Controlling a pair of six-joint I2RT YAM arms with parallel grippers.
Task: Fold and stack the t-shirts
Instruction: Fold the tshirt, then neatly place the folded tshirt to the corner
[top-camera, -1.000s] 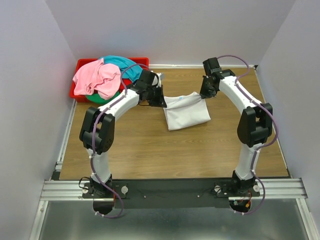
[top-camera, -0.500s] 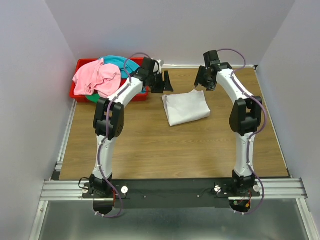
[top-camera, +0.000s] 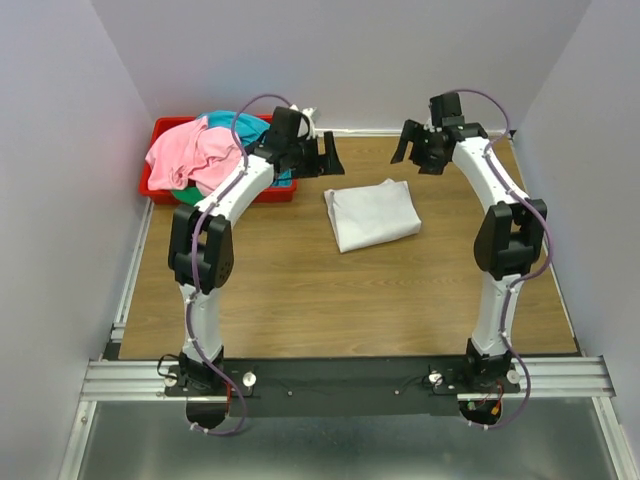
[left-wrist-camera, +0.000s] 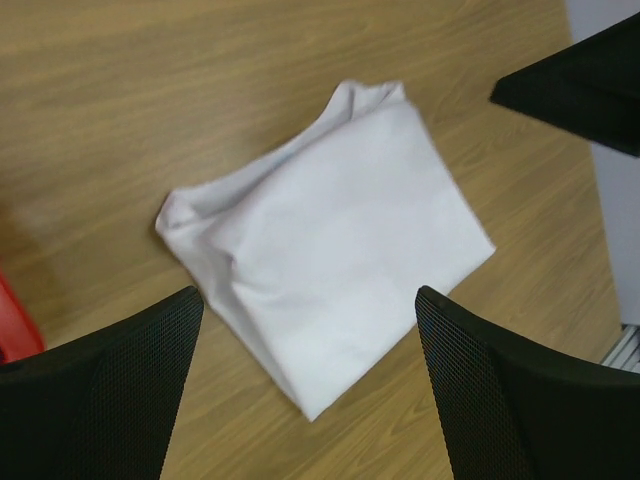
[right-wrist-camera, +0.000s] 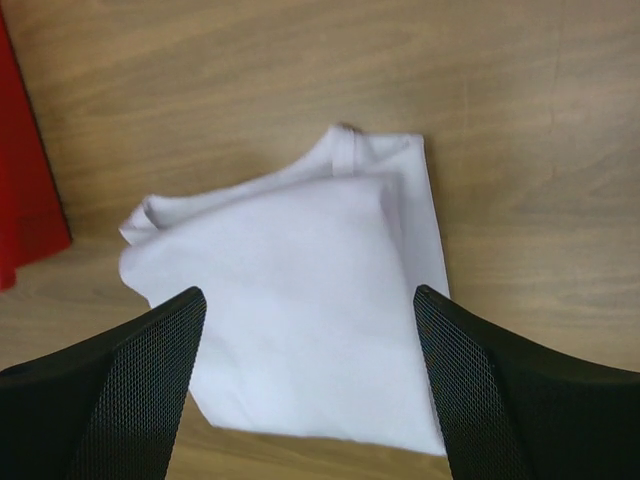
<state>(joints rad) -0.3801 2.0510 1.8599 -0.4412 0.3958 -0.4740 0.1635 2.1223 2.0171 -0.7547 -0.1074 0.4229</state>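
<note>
The wooden table (top-camera: 300, 300) has bare board on its near side. In the far left corner a red bin (top-camera: 158, 128) holds a heap of unfolded shirts, with the pink shirt (top-camera: 190, 155) on top. The white shirt (top-camera: 372, 213) lies folded toward the far middle, touching neither arm. The left gripper (top-camera: 325, 156) and right gripper (top-camera: 410, 150) hover beyond it, jaws spread wide and empty. The pink shirt looks like the next one to fold. First, though, lower both grippers to the white shirt and grip it by its left and right sides.

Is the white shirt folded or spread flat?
Folded: the white shirt lies as a compact rectangle with doubled edges on the table.
</note>
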